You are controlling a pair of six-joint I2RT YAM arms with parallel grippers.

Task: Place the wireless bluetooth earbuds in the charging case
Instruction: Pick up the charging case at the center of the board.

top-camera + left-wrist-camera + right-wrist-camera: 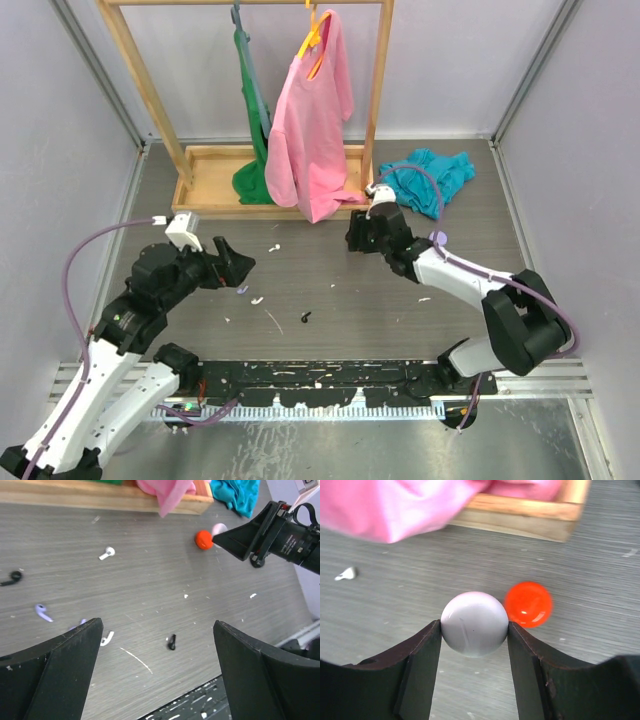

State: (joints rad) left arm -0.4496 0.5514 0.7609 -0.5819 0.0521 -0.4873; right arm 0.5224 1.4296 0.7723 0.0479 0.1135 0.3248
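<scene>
My right gripper (475,630) is shut on a round, pale charging case (474,624), pinched between its fingertips; I cannot tell if it is off the table. A round red case (528,604) lies just right of it, touching or nearly so. In the left wrist view both cases sit at the right gripper's tips, the red one (203,539) in front. My left gripper (157,680) hangs open above the table with nothing in it. Below it lie loose earbuds: a black one (172,642), a white one (106,553), a lilac one (43,612) and another white one (106,638).
A wooden clothes rack base (215,180) with a pink shirt (310,120) and a green garment (252,110) stands at the back. A teal cloth (430,180) lies at the back right. A second black bud (12,576) lies far left. Thin white scraps dot the table.
</scene>
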